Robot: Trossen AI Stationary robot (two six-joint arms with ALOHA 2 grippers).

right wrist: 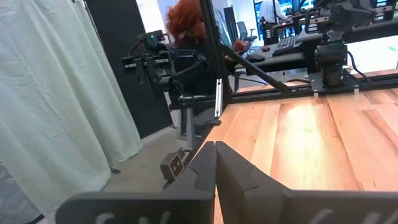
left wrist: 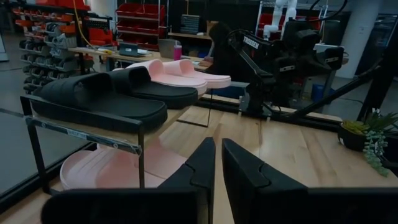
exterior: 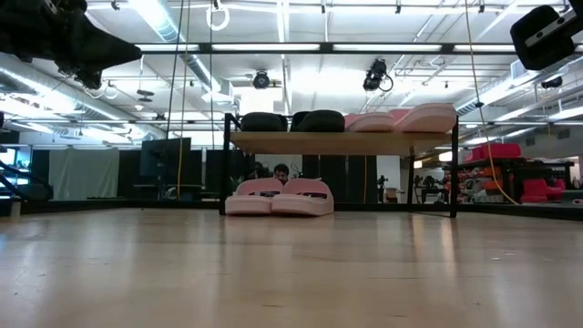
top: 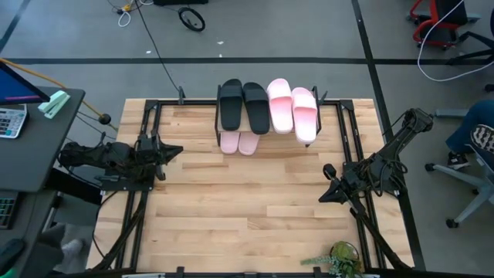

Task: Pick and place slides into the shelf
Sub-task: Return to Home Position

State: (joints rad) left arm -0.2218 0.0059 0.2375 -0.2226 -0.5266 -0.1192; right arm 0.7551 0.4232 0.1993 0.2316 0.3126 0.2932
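Left gripper (left wrist: pixel 217 155): fingers nearly together with a thin slit between them, nothing held, touching nothing. In the high view it sits over the table's (top: pixel 231 208) left edge, pointing inward, well apart from the shelf (exterior: pixel 364 142).

Right gripper (right wrist: pixel 215 152): fingers look pressed together and empty, though the seam is hard to read. It's over the right side of the table, also well clear of the shelf.

The shelf stands at the far edge of the table, centred. All six slides are on it:
- Top board: two black slides (top: pixel 243 105) on the left, side by side.
- Top board: two pink slides (top: pixel 292 108) on the right. The rightmost one overhangs the front edge.
- Under the board: a pink pair (exterior: pixel 278 198) at the left end, touching each other, heels poking out past the front in the high view.

Nothing lies between either gripper and the shelf.

Around the rig: a potted plant (top: pixel 340 259) at the table's near right corner, and a calculator (top: pixel 11 120) on the desk off to the left.
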